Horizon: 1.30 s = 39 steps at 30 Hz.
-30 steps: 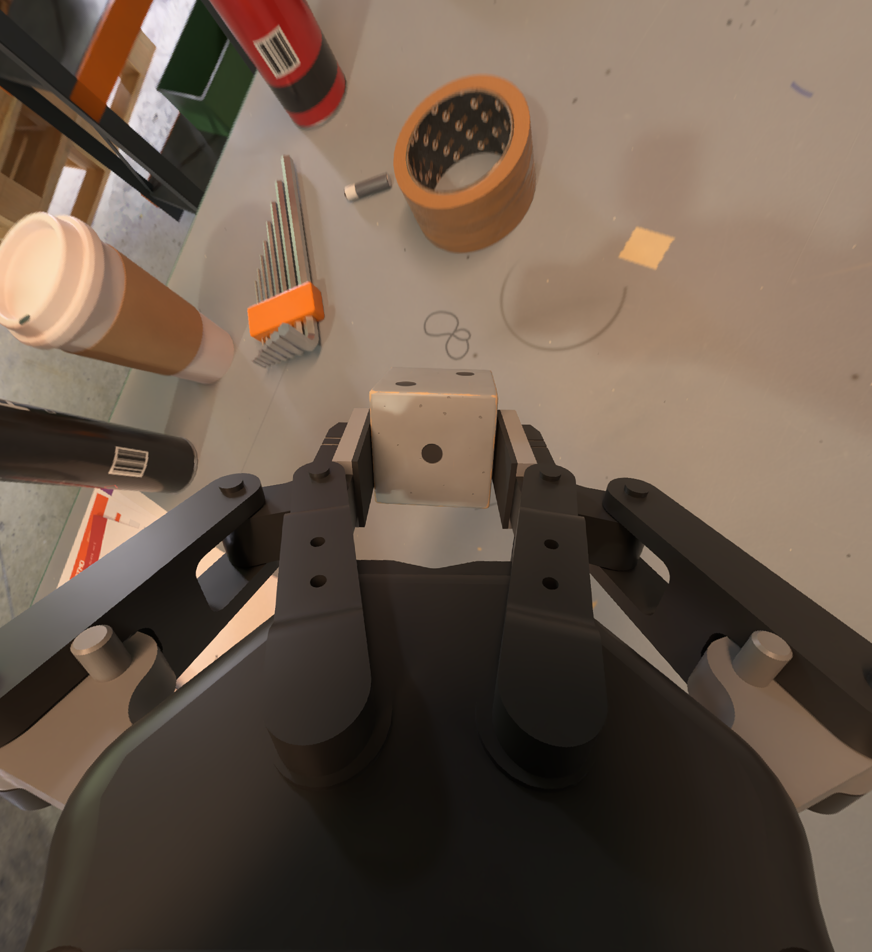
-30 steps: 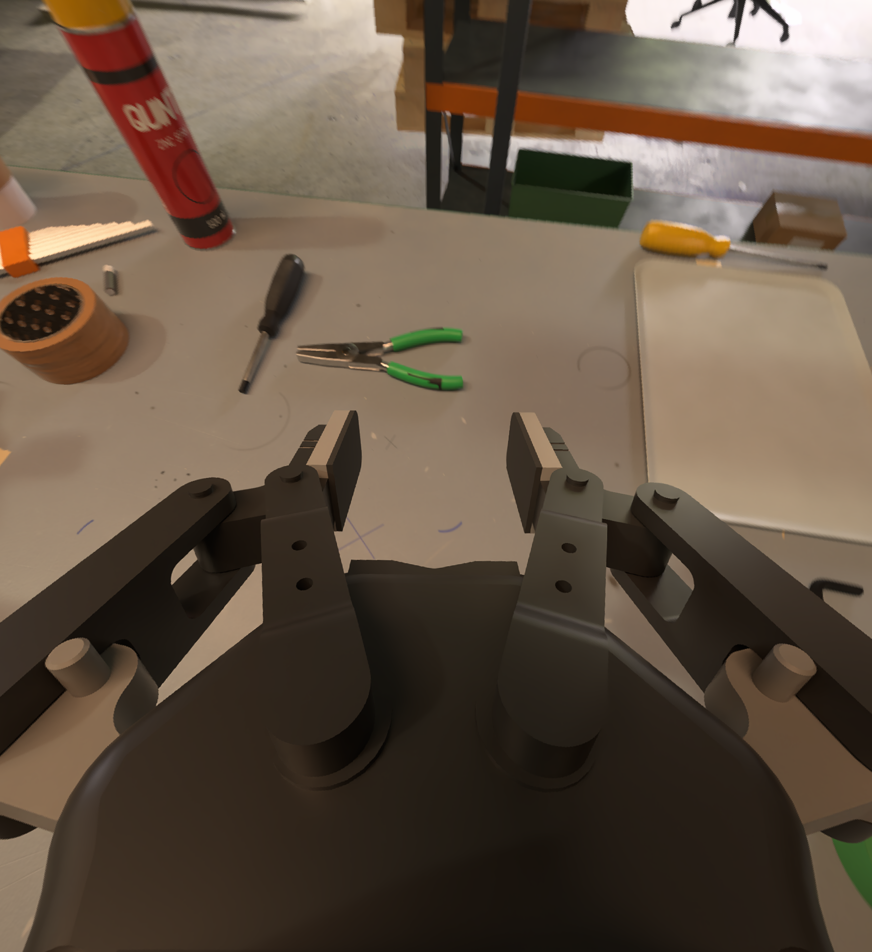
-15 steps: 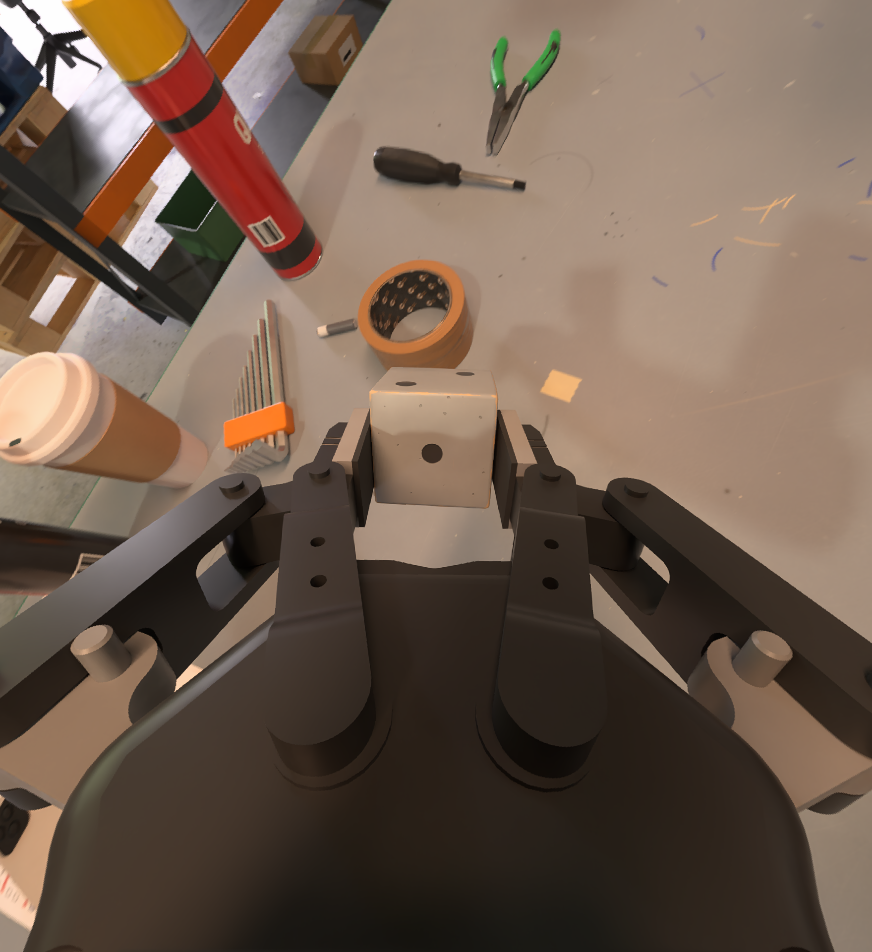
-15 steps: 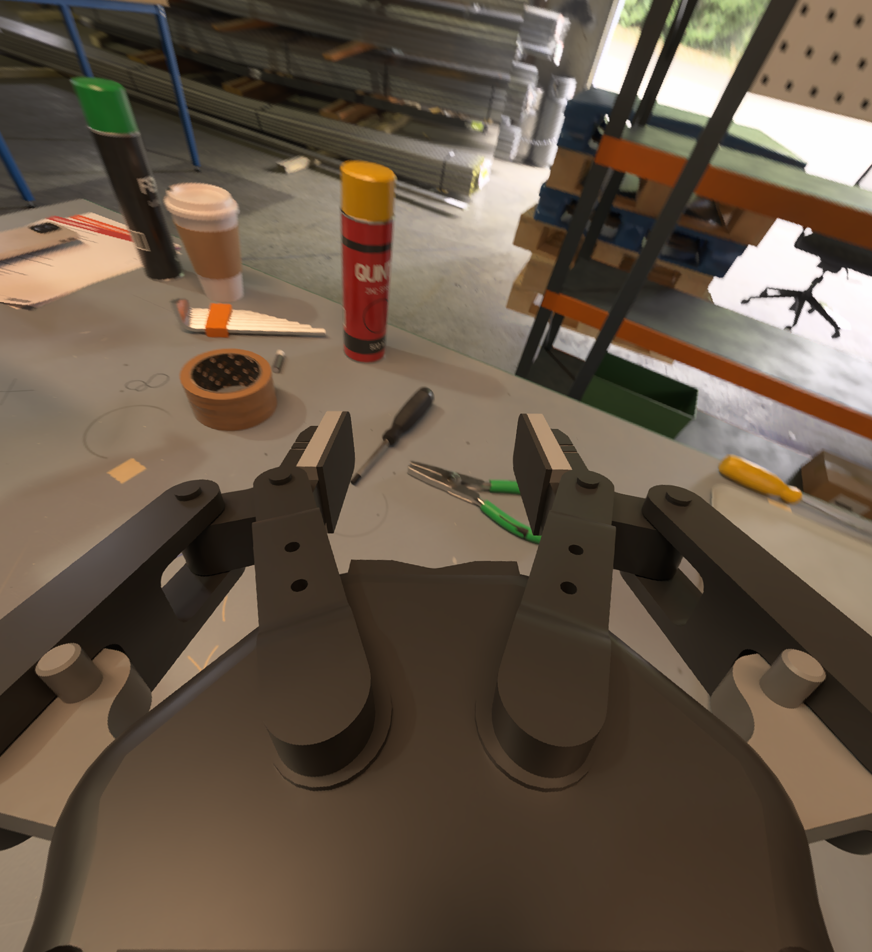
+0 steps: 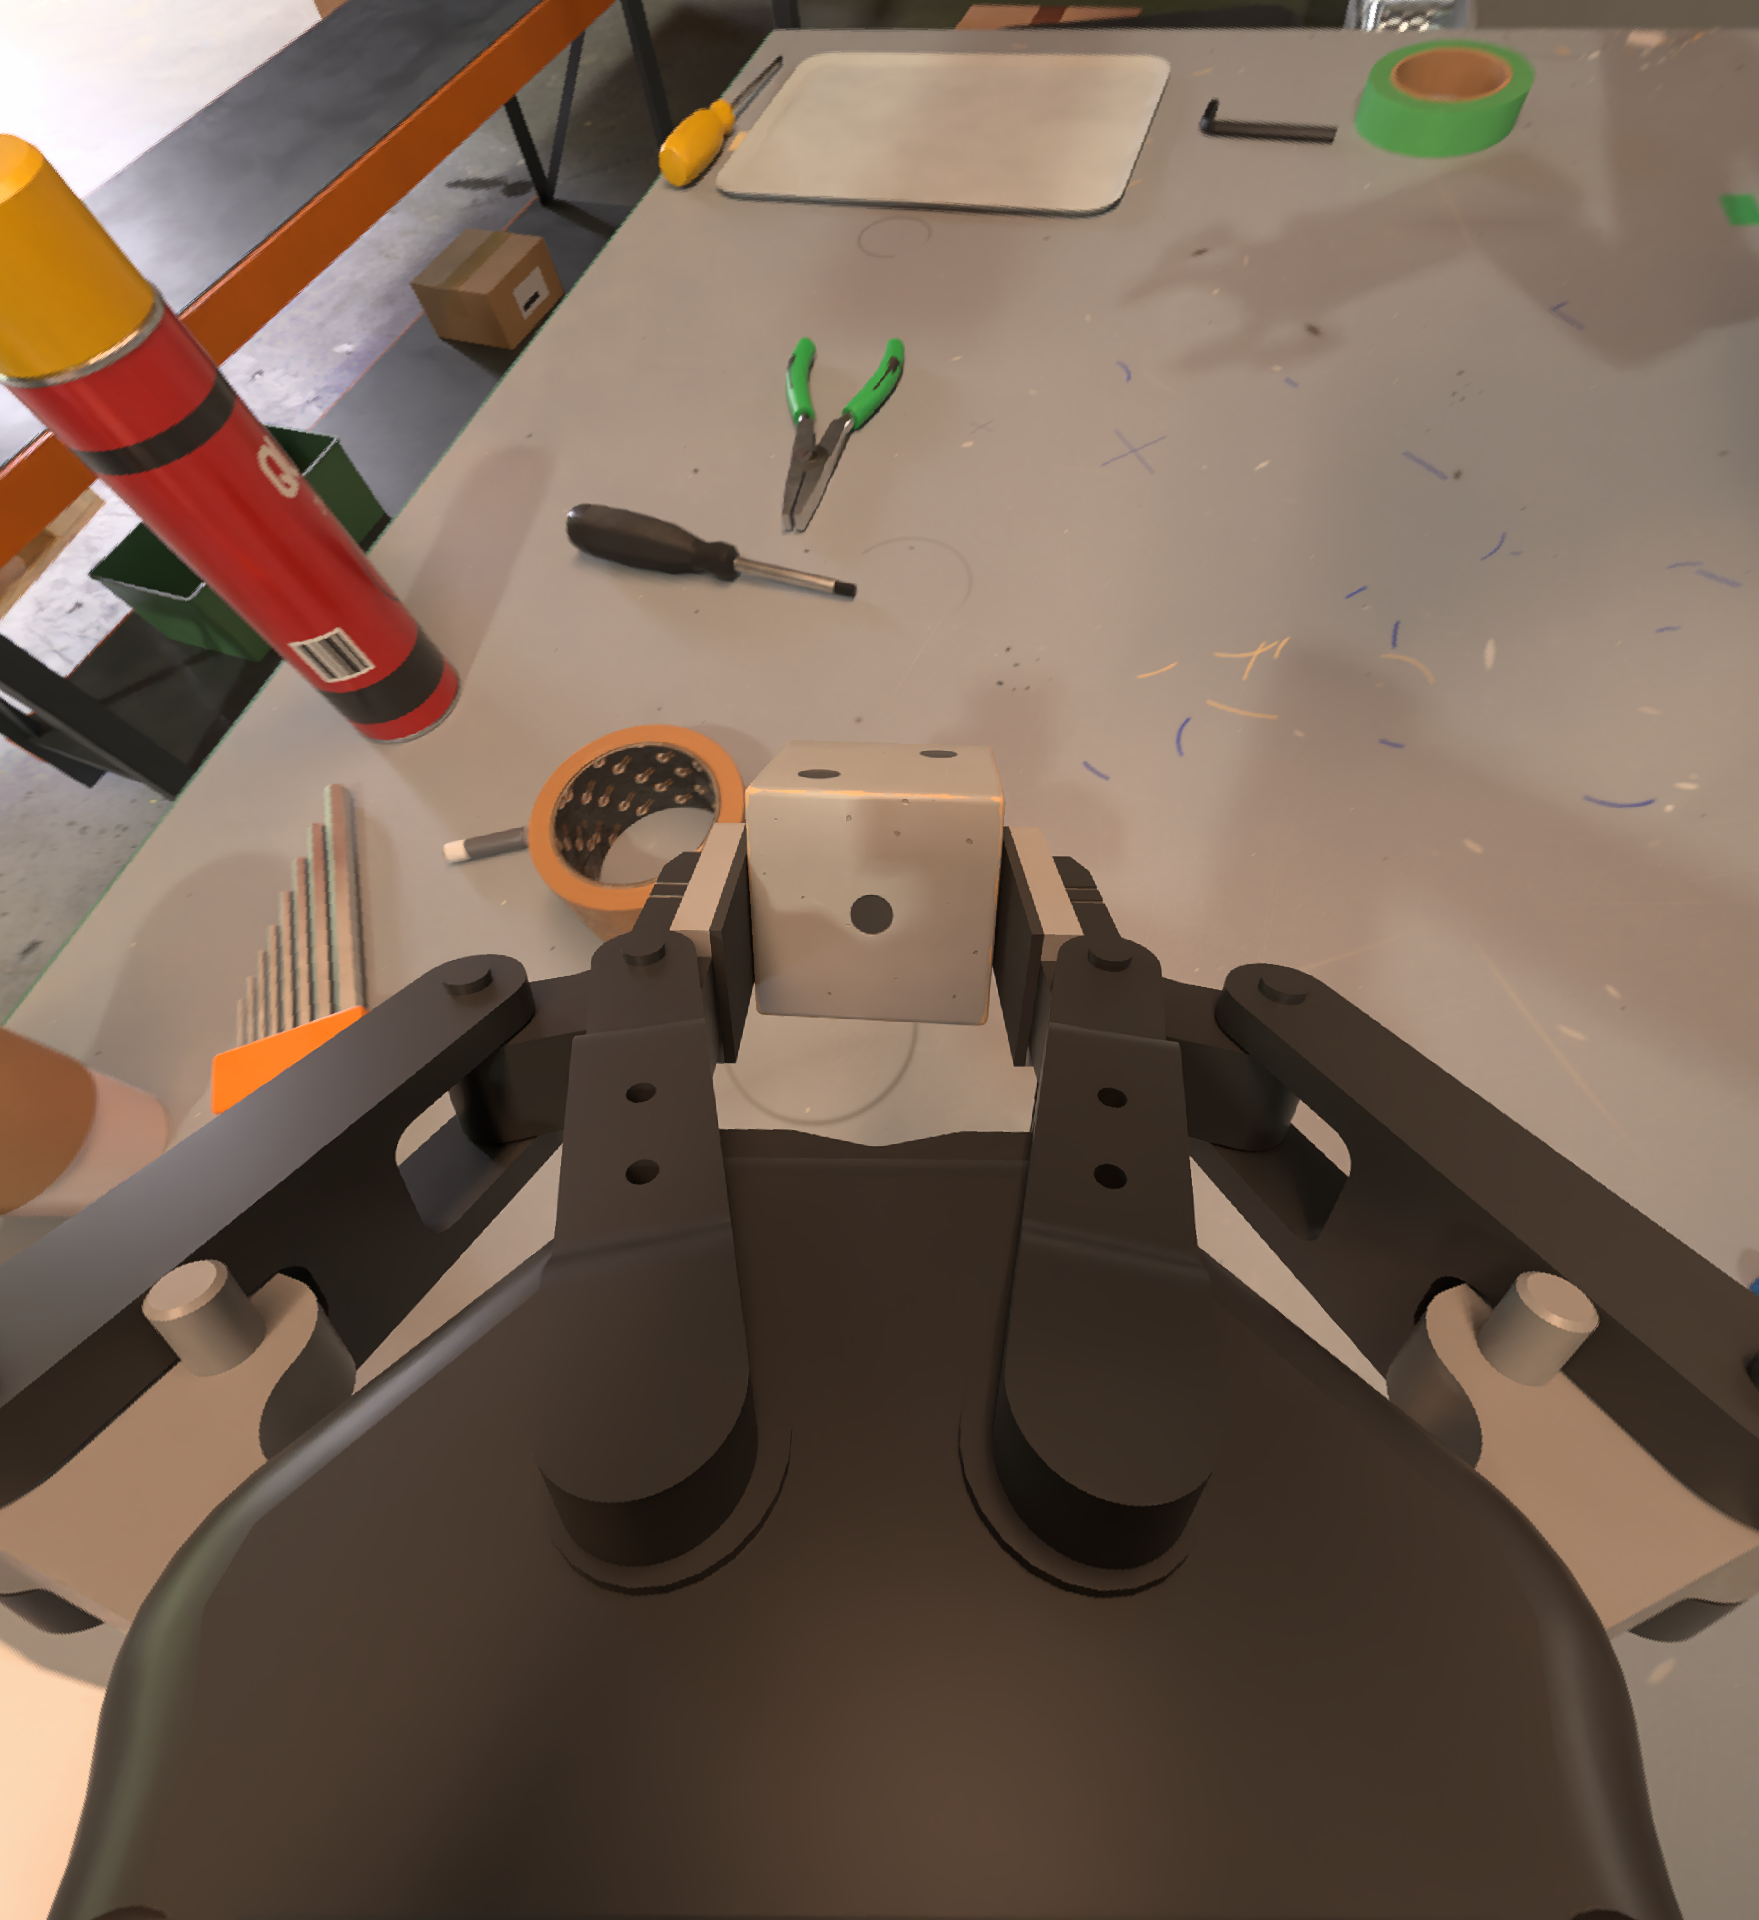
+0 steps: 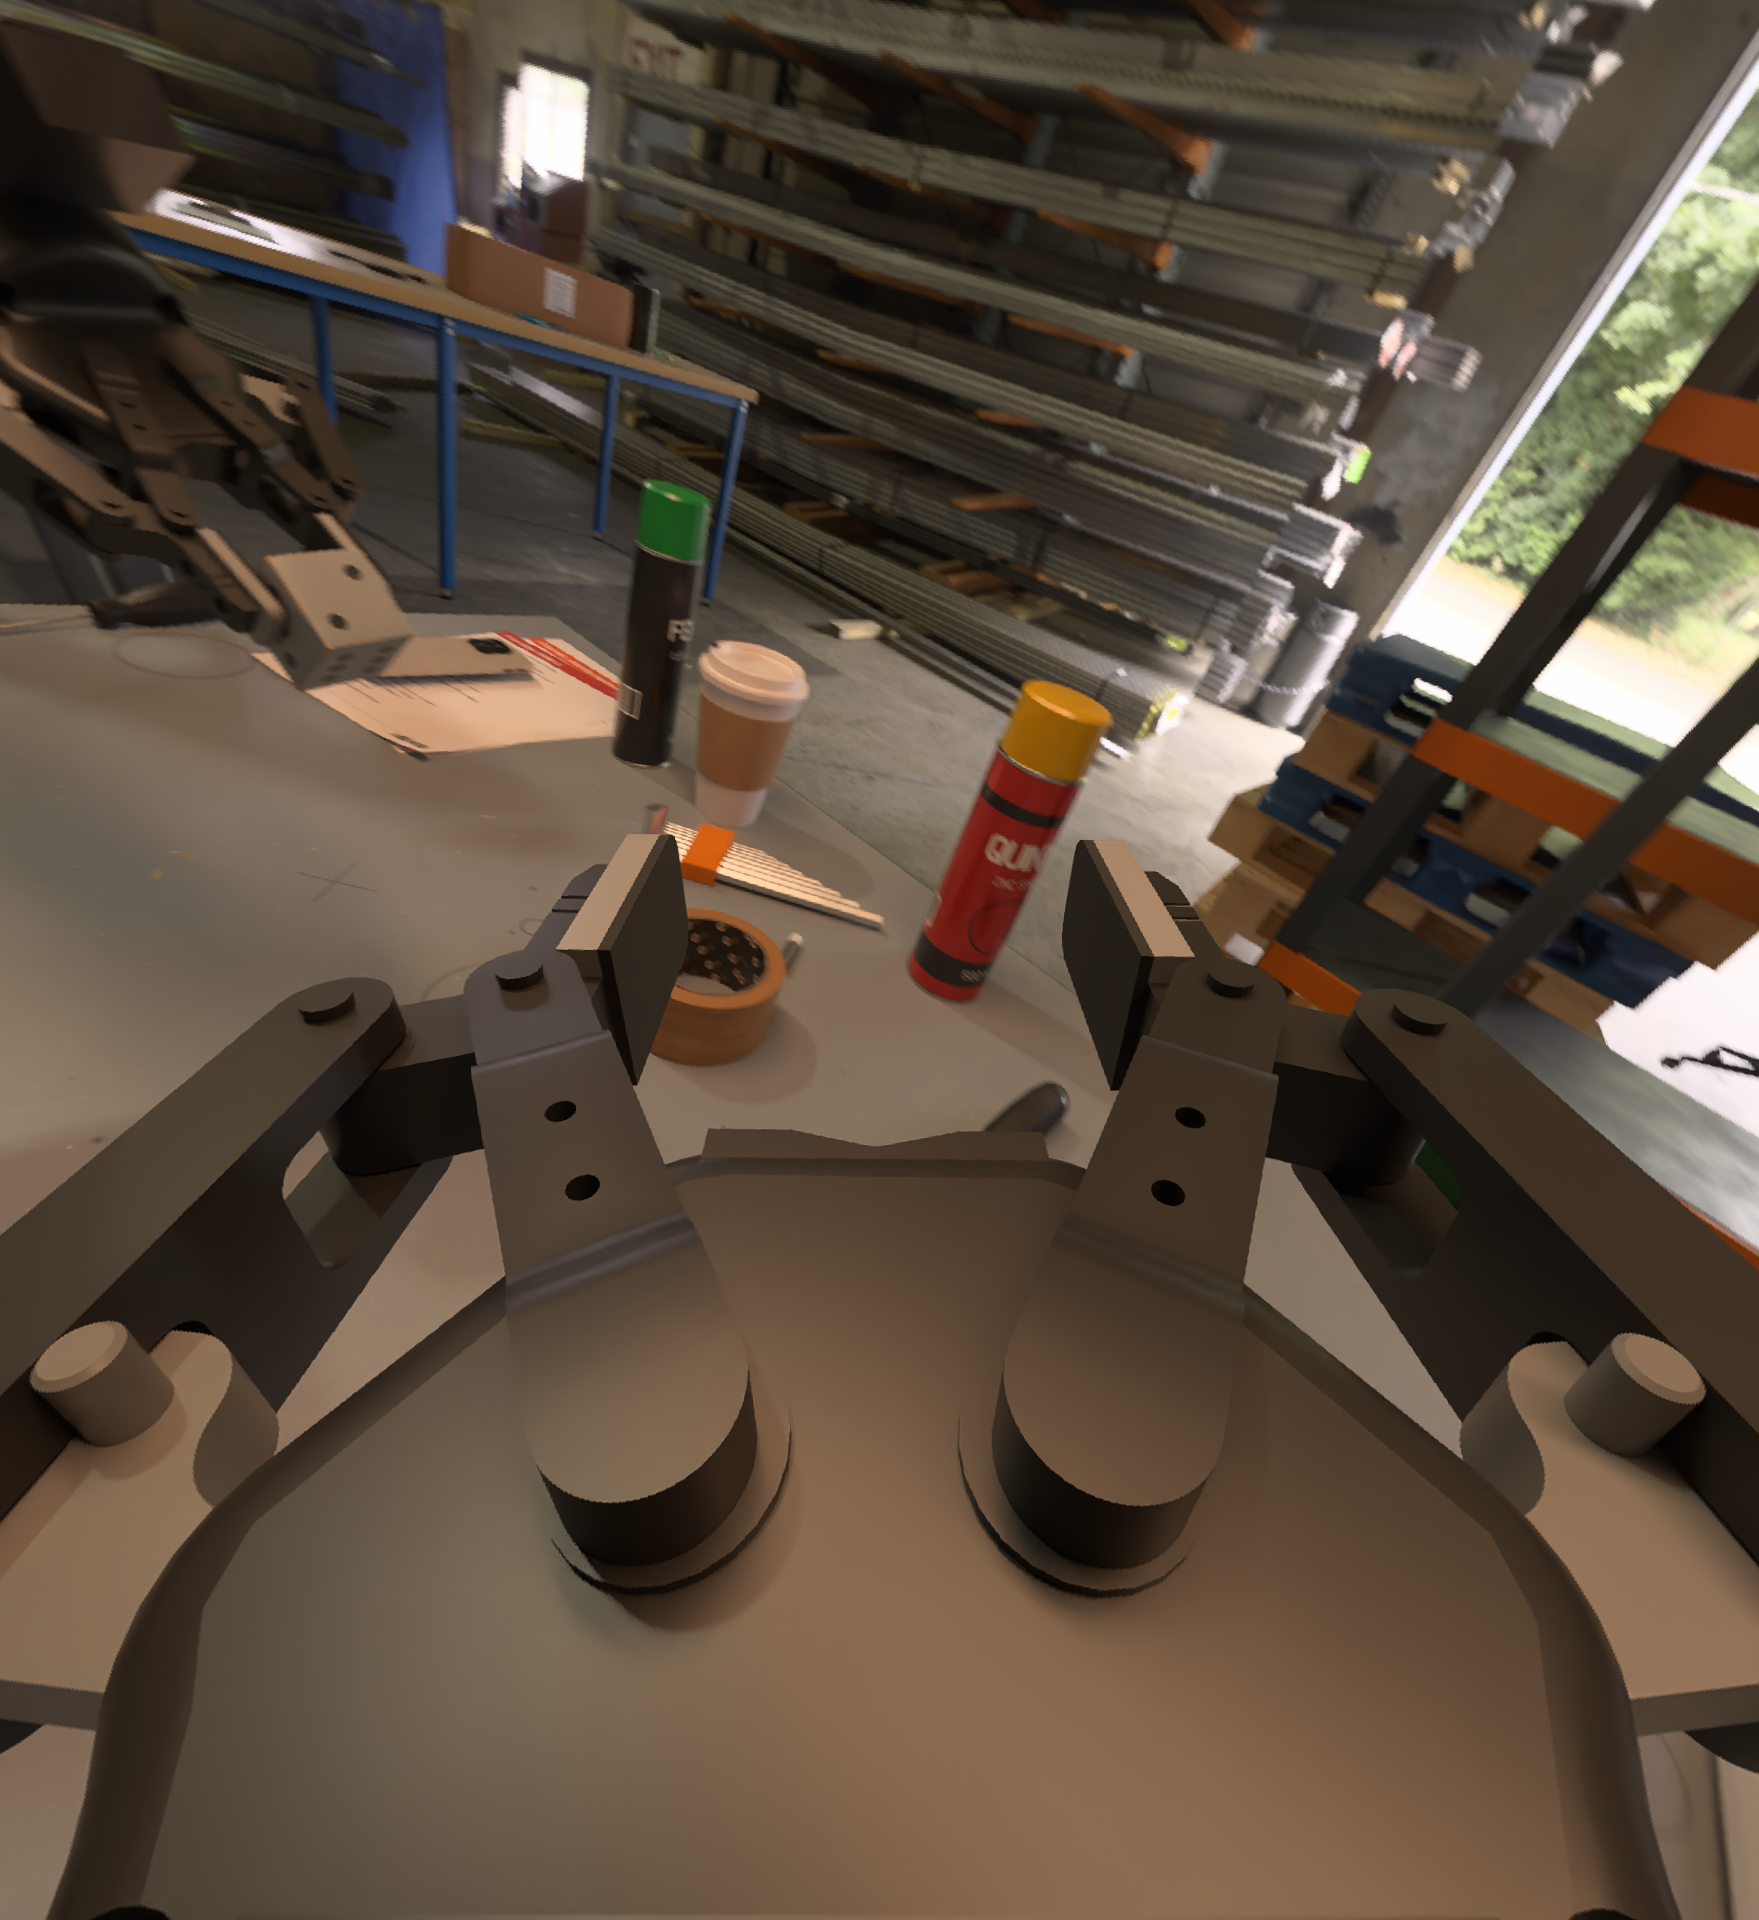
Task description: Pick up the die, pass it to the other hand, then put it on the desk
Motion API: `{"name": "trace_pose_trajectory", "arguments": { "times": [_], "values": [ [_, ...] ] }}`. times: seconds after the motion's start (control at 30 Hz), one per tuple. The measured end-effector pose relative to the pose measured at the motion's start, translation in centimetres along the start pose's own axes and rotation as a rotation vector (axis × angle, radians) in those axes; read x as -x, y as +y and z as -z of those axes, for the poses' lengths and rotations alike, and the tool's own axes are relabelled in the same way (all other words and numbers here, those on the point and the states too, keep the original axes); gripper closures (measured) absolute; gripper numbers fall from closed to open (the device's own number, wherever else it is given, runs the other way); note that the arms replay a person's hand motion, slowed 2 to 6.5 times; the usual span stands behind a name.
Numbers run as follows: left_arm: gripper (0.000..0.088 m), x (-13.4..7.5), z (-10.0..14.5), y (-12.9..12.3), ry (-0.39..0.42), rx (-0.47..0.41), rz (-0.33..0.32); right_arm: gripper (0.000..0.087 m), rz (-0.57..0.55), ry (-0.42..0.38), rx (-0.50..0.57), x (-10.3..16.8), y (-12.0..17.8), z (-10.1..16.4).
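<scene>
1. The left gripper [image 5: 873,935] is clamped on the die [image 5: 873,883], one pad pressed flat against each side face, and holds it clear of the desk [image 5: 1270,499].
2. The die is an off-white cube with softly rounded edges, faint speckles and dark round pips: a single pip on the face toward the camera, two visible on the top face.
3. In the right wrist view the same die [image 6: 335,613] appears far off at the upper left, tilted, gripped by the blurred left gripper [image 6: 277,608] above a sheet of paper [image 6: 480,686].
4. The right gripper [image 6: 870,935] stands wide open with nothing between its pads, raised over the desk.
5. Beyond the die in the left wrist view lie an orange tape roll [image 5: 626,821], partly hidden by the left finger, a black-handled screwdriver [image 5: 688,551] and green-handled pliers [image 5: 833,426].
6. A red spray can [image 5: 189,457] with a yellow cap stands at the desk's edge; a pale tray [image 5: 937,135] and a green tape roll [image 5: 1441,99] sit at the far end.
</scene>
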State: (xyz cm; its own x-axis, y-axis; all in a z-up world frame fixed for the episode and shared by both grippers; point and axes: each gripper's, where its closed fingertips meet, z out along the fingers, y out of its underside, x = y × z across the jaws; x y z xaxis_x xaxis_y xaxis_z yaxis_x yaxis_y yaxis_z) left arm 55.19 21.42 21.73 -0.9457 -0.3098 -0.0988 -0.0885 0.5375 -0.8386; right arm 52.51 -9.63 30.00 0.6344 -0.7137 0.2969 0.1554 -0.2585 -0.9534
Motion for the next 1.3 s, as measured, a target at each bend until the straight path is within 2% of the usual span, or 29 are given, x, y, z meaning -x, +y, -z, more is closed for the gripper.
{"name": "trace_pose_trajectory", "arguments": {
  "times": [0.3, 0.63, 1.0, 1.3],
  "values": [
    [0.0483, -2.1, -1.8, -1.8, 0.089, -0.052, 0.06, 0.0171, 0.077, -0.173, -0.101, 6.1, -1.2, -2.9],
    [0.0483, -4.6, -3.2, -3.3, 0.221, -0.101, 0.129, 0.011, 0.177, -0.268, -0.137, 11.4, -1.0, -5.5],
    [0.0483, -6.8, -4.2, -4.3, 0.332, -0.13, 0.184, 0.0067, 0.334, -0.291, -0.15, 15.7, 0.3, -7.5],
    [0.0483, -8.1, -4.7, -4.7, 0.394, -0.137, 0.207, 0.0021, 0.437, -0.251, -0.149, 17.6, 1.3, -8.6]
  ]
}}
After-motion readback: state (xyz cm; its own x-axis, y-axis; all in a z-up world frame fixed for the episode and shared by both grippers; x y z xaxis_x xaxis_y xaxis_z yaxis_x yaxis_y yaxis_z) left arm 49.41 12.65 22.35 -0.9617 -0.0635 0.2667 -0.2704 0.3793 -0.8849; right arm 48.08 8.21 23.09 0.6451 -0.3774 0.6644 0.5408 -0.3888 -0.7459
